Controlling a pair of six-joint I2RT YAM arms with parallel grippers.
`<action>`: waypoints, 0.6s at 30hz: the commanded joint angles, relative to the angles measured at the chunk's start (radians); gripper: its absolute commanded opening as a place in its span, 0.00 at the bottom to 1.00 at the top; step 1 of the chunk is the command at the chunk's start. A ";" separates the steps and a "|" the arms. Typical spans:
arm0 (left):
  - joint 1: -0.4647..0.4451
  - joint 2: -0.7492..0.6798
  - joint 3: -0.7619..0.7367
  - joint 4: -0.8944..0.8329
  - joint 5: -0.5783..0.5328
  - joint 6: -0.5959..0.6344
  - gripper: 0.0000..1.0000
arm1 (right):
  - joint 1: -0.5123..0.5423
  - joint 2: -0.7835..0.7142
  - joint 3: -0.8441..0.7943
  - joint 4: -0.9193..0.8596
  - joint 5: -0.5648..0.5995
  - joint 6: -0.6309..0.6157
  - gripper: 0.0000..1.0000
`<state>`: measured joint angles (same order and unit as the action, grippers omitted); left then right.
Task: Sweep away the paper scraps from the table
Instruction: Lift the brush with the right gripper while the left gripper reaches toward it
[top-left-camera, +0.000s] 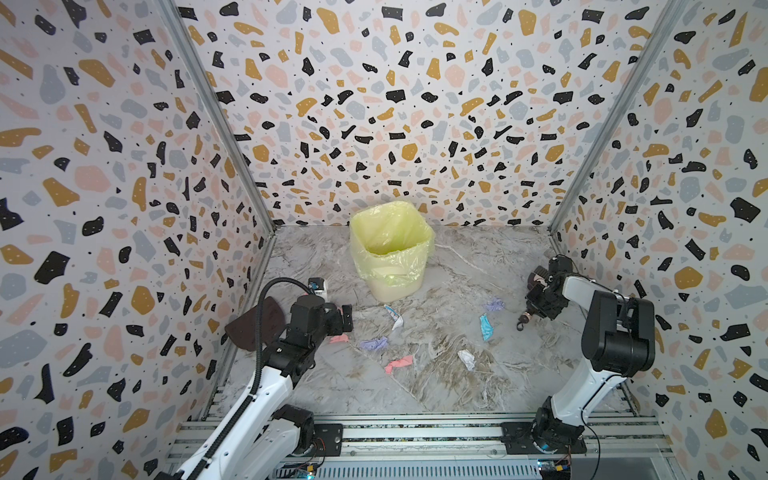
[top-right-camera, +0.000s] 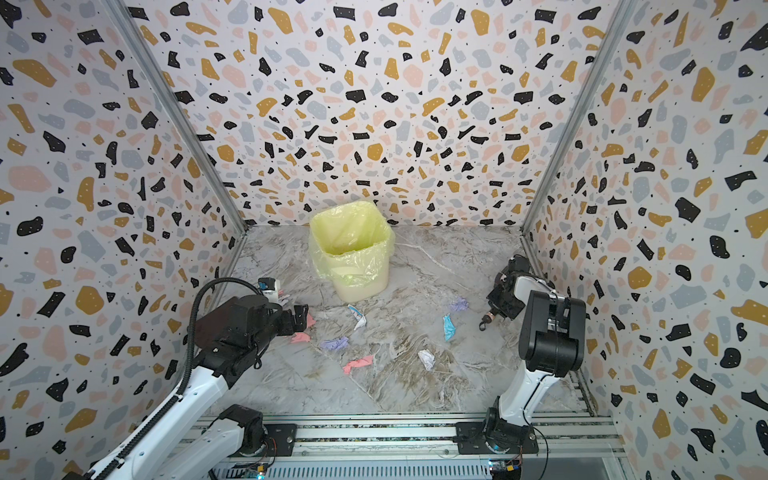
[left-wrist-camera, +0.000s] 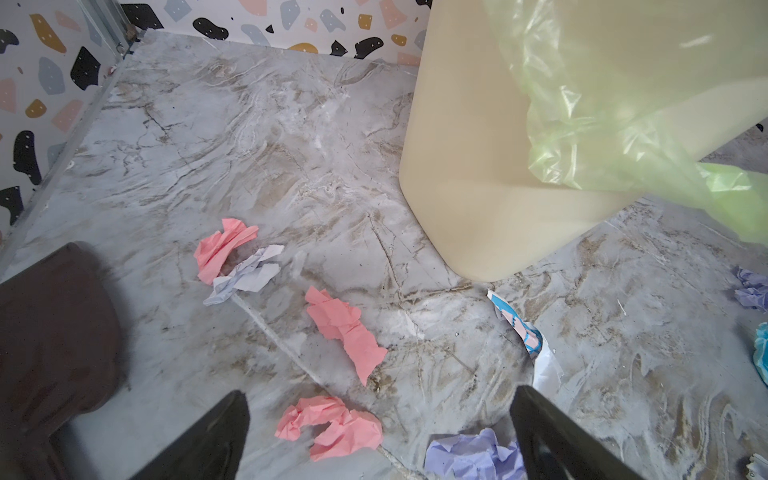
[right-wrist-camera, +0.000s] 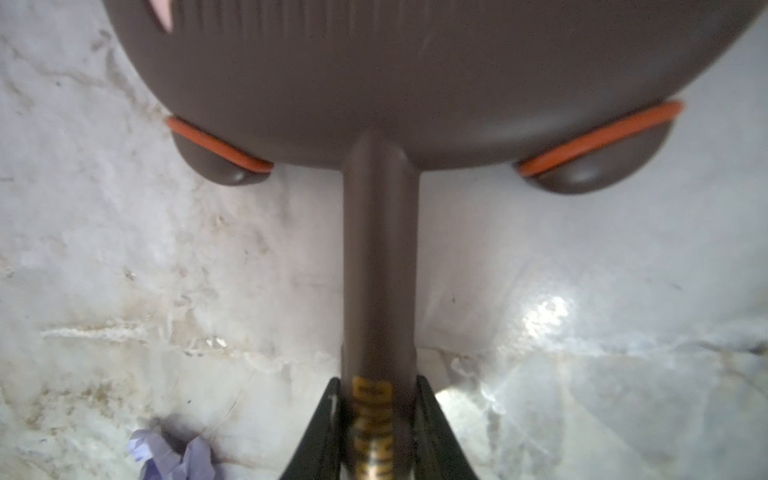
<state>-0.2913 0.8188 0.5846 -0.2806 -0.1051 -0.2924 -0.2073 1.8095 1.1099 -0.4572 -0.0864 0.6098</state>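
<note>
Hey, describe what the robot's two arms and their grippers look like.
Both arms have white tubular links with bulky black joint housings. The left arm carries a ribbed black cable hose looping above it; the right arm shows no such hose. The left gripper and right gripper have black tapered fingers.

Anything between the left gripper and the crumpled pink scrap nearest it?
Nothing visible does. The left gripper is open, and the crumpled pink scrap lies on the table right between its fingers in the left wrist view. The dark brown dustpan sits off to one side, clear of that path.
</note>
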 joint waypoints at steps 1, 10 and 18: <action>-0.005 -0.026 0.044 -0.019 0.002 -0.013 1.00 | -0.001 -0.009 -0.018 -0.012 0.020 -0.018 0.00; -0.015 -0.073 0.172 -0.072 -0.018 -0.015 1.00 | 0.038 -0.242 -0.059 0.028 0.152 -0.058 0.00; -0.071 -0.009 0.340 -0.095 0.041 -0.020 1.00 | 0.141 -0.476 -0.087 0.062 0.225 -0.108 0.00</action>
<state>-0.3359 0.7853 0.8696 -0.3702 -0.0986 -0.3065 -0.0975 1.4120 1.0309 -0.4252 0.0883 0.5392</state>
